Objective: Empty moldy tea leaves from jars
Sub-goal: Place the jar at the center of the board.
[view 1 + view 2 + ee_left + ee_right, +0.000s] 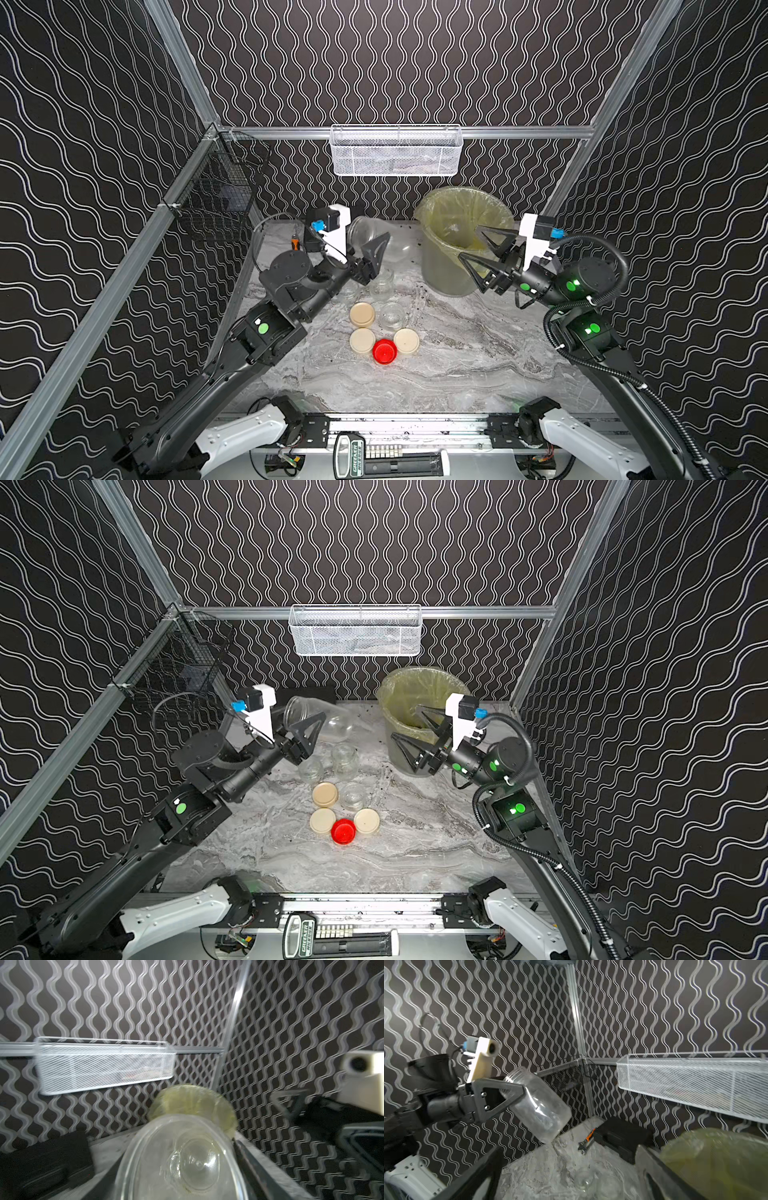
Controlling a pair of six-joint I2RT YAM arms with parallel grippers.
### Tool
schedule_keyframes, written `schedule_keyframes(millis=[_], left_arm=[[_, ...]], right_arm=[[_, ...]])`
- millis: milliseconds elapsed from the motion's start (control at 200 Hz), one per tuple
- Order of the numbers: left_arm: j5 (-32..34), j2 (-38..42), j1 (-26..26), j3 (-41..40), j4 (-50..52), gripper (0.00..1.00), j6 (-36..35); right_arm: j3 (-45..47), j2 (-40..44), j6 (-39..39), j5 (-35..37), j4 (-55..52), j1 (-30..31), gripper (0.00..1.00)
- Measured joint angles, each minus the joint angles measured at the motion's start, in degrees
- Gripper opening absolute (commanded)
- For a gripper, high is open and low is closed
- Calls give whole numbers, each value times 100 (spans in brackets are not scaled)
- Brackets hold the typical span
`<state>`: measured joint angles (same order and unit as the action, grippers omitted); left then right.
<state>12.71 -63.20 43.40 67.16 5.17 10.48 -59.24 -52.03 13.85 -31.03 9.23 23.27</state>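
Left of yellow-lined bucket [442, 272]: clear glass jar [360, 232], lidless, tilted, lifted off marble table [478, 365], clamped in left gripper [379, 245]. At bucket's near side: right gripper [469, 243], jaws spread wide, gripping nothing. Near-left of bucket: three small open jars [381, 284], looking empty. Farther from bucket, same side: three cream lids [362, 314] plus red lid [384, 351]. Beside bucket's base: tea leaves [419, 289], scattered dark specks.
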Motion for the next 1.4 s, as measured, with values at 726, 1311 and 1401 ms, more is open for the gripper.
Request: schedule_keyframes(millis=[726, 1311, 1401], left_arm=[[2518, -103, -385, -3344, 570, 56, 1128], [2310, -984, -538, -3899, -164, 60, 1650], [2332, -1001, -540, -3952, -306, 63, 1631]], right_arm=[[-2, -289, -273, 221, -1091, 90, 99], [22, -284, -271, 262, -1224, 90, 99], [26, -289, -269, 260, -1224, 90, 99]])
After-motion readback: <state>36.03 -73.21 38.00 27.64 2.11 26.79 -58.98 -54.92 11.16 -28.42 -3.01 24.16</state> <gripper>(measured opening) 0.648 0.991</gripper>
